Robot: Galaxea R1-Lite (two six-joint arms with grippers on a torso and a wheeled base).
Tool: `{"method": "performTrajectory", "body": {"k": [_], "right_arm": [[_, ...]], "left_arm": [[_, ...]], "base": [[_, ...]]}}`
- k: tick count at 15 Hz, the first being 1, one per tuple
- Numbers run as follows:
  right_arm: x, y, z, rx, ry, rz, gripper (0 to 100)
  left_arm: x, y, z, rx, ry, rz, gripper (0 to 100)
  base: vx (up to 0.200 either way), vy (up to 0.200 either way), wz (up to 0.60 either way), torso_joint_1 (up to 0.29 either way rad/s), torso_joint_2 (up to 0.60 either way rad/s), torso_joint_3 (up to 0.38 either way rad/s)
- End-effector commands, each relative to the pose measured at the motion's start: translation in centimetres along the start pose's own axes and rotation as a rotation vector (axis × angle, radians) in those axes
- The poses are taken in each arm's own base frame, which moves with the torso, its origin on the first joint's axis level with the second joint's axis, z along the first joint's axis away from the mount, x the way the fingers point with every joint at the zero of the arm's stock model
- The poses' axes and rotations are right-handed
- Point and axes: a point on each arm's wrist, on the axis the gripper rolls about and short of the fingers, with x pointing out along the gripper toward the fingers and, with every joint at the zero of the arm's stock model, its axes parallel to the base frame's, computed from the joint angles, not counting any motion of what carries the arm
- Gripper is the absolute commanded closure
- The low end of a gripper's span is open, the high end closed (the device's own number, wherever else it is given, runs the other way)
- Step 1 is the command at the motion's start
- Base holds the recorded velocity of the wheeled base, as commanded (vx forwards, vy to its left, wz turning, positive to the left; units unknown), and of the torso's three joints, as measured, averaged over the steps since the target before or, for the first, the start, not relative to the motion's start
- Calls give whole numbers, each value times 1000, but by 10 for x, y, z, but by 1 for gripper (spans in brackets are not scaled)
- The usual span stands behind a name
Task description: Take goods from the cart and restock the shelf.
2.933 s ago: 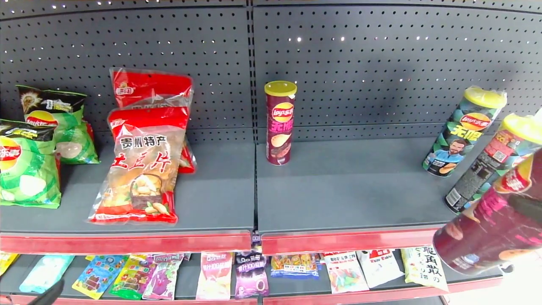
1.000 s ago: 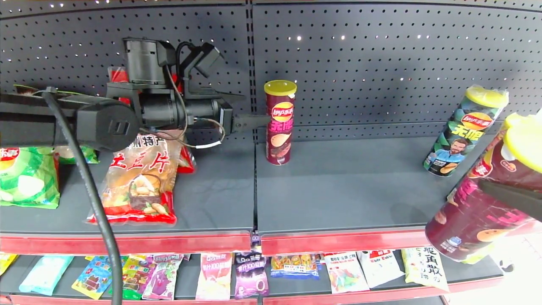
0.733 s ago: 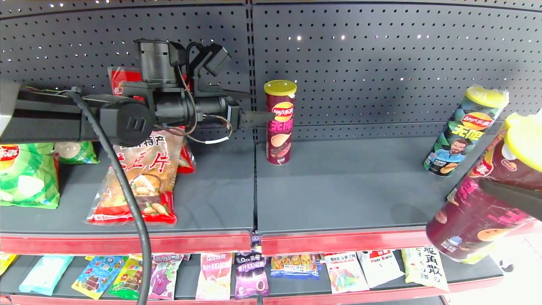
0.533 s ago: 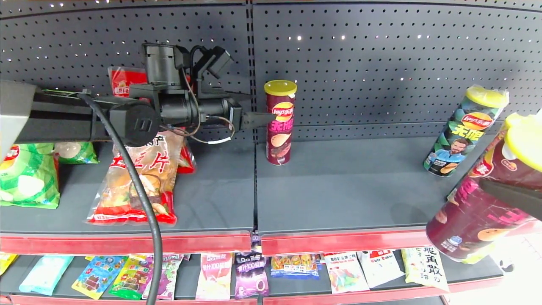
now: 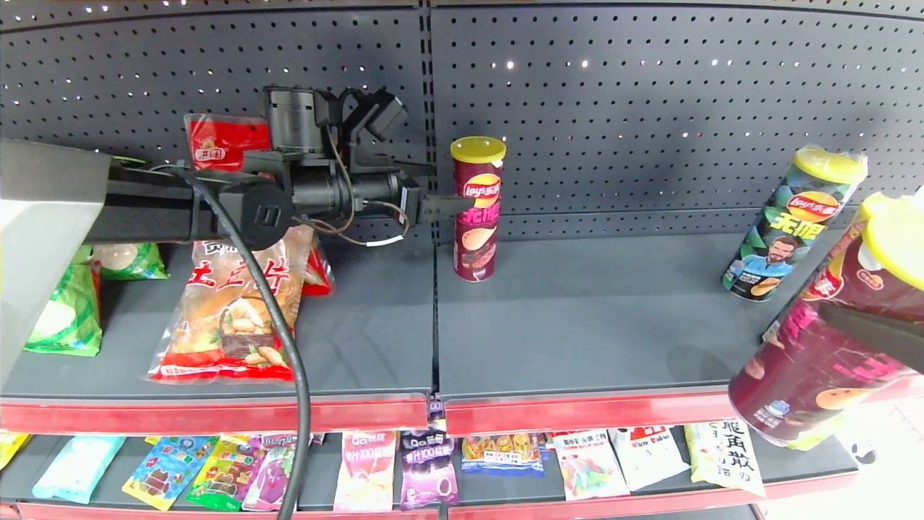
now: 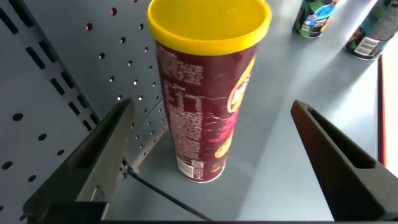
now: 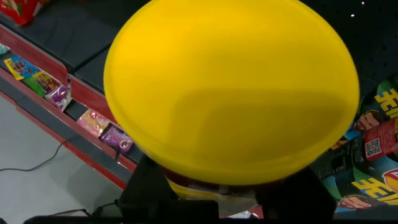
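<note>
A maroon chip can [image 5: 476,209] with a yellow lid stands upright at the back of the grey shelf [image 5: 577,325]. My left gripper [image 5: 455,205] reaches it from the left. In the left wrist view this can [image 6: 205,106] stands between the open fingers [image 6: 99,162], with a gap on each side. Low on the right, in front of the shelf's red edge, my right gripper [image 5: 866,334] is shut on a second maroon chip can [image 5: 816,368], held tilted. Its yellow lid [image 7: 230,87] faces the right wrist camera.
A teal chip can [image 5: 790,224] leans at the shelf's right, another partly hidden behind the held can. Red snack bags [image 5: 238,303] and green chip bags [image 5: 65,318] lie on the left half. Bare shelf lies between the maroon and teal cans. Small packets [image 5: 433,462] line the lower shelf.
My left arm came in from the left and has crept right until its fingers flank the standing can. The right gripper's can rose more upright, then stayed almost still.
</note>
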Motion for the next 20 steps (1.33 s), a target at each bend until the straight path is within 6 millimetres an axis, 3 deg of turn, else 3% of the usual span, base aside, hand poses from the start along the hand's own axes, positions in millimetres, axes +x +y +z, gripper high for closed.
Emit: {"method": "performTrajectory", "body": {"k": [1,20], "right_arm": [[-1,0,-1,-1,0,0,100],[-6,2,-3,2,-2,-5,100]], "left_arm": [[5,2,-2,2,-2,1,0],[32,-1,-9,6,-9,-35,0]], "base": [[0,0,0,0,0,0],[0,0,0,0,0,0]]}}
